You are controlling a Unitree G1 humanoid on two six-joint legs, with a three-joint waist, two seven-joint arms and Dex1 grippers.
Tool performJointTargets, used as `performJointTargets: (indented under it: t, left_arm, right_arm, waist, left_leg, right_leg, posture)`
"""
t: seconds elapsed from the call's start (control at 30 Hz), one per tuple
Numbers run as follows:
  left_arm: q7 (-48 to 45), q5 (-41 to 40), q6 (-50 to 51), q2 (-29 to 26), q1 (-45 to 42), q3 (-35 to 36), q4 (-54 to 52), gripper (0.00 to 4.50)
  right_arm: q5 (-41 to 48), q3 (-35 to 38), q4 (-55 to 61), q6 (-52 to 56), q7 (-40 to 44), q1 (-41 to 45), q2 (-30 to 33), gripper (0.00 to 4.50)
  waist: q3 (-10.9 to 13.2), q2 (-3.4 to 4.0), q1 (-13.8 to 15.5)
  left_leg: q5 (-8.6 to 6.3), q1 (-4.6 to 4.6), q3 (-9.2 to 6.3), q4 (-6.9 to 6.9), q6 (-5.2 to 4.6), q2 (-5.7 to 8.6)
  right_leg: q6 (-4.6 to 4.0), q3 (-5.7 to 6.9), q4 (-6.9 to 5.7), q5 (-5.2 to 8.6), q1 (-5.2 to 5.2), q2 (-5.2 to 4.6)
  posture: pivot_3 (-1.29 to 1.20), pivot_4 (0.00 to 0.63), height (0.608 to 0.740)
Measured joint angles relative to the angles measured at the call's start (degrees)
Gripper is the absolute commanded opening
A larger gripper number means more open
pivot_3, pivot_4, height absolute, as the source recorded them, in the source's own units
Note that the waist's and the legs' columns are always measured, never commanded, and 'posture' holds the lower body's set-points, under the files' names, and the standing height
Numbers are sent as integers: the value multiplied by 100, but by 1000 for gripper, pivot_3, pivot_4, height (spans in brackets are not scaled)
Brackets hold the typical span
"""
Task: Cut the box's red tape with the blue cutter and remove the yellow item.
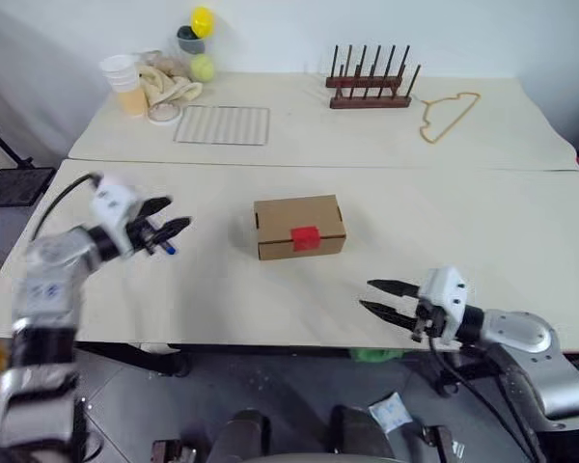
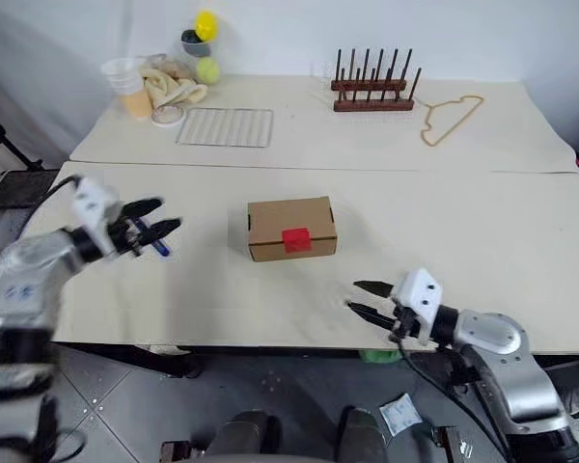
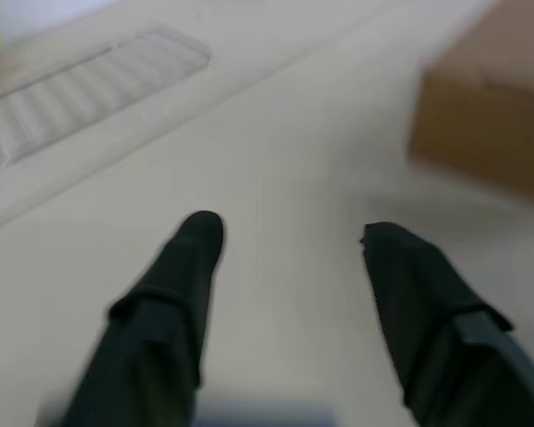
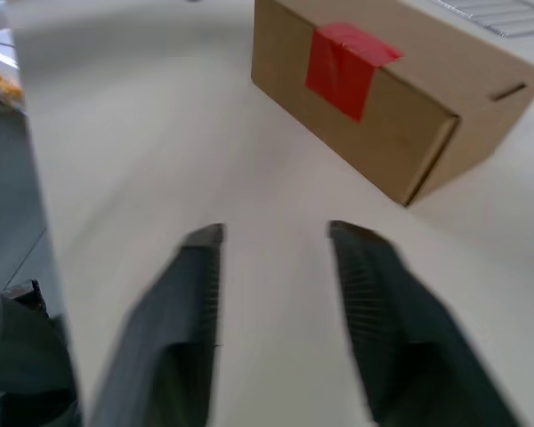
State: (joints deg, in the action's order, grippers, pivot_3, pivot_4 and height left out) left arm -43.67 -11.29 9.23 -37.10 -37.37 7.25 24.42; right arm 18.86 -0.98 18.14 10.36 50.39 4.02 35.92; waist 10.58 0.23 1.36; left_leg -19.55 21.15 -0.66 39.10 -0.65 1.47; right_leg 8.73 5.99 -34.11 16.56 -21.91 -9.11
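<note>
Two grippers flank the box (image 1: 299, 227), both with jaws parted and empty: the left gripper (image 1: 164, 230) at its nine o'clock, the right gripper (image 1: 384, 298) near five. Risk: the slim blue cutter (image 1: 166, 247) lies beside smooth black fingers and may slip. Matte cardboard, glossy red tape (image 1: 305, 237) front-centre.

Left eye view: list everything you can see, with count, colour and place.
box: one, brown, near table's middle
red tape: one, red, box's front edge
blue cutter: one, dark blue, at the left end effector
wire rack: one, silver, far table
peg rack: one, dark wood, far table
hanger: one, tan, beside the peg rack
cups: stack, white, far left
cloth: one, cream, beside the cups
tennis ball: one, yellow-green, far left
left end effector: open, left of the box
right end effector: open, near edge
</note>
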Motion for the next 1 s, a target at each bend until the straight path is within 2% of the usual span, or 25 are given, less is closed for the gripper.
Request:
performJointTargets:
  t: [0.07, 0.2, 0.37, 0.53, 0.73, 0.9, 1.0]
  left_arm:
    - [137, 260, -215, 197, -526, -254, 586, 1119]
    - [538, 747, -694, 629, -1607, -557, 2206, 14]
    - [652, 1167, -1308, 1190, -2458, -865, 3605, 14]
    - [-97, 1205, -1423, 1493, -2535, -1021, 4134, 14]
    - [-1408, 1116, -973, 1430, -2408, -1072, 3810, 14]
    - [-2348, 720, 59, 1395, -1459, -1163, 2008, 14]
    - [-2356, 532, 807, 1517, -910, -1219, 937, 14]
  right_arm:
    - [-173, -213, 6, 146, -211, 160, -126, 43]
    - [-586, -534, -176, 484, -673, 557, -454, 0]
    - [-816, -926, -326, 1123, -1139, 1214, -1026, 0]
    - [-858, -1007, -394, 1448, -1293, 1504, -1213, 0]
    - [-936, -941, -496, 1501, -1391, 1623, -1108, 0]
    - [-868, -521, -716, 1491, -1196, 1921, -708, 0]
    - [-850, -402, -983, 1440, -1065, 2095, -650, 0]
  waist:
    - [0, -2, -45]
    - [7, -22, -61]
    - [5, -27, -68]
    - [5, -27, -104]
    - [5, -27, -145]
    - [5, -26, -150]
    - [5, -26, -145]
  left_leg:
    - [-3, 8, 51, -7, 4, -8]
    - [-4, 22, 95, -2, 5, -15]
    - [-3, 22, 109, 6, 3, -16]
    - [-3, 25, 109, 5, 3, -17]
    - [-3, 25, 112, 9, 3, -18]
    - [-3, 23, 108, 10, 2, -23]
    - [-3, 23, 107, 10, 2, -24]
  right_leg:
    - [0, 0, -4, 0, -26, 3]
    - [0, 9, -22, 0, -55, 3]
    - [0, 3, -23, -1, -56, 1]
    - [0, 3, -28, -1, -62, 1]
    - [0, 1, -33, -1, -62, 1]
    - [-1, -2, -38, -1, -62, 0]
    - [-2, -2, -41, -1, -62, 0]
  posture:
    - [0, 150, 740]
    - [0, 150, 740]
    - [0, 150, 740]
    - [0, 150, 740]
    - [0, 150, 740]
    - [0, 150, 740]
    - [0, 150, 740]
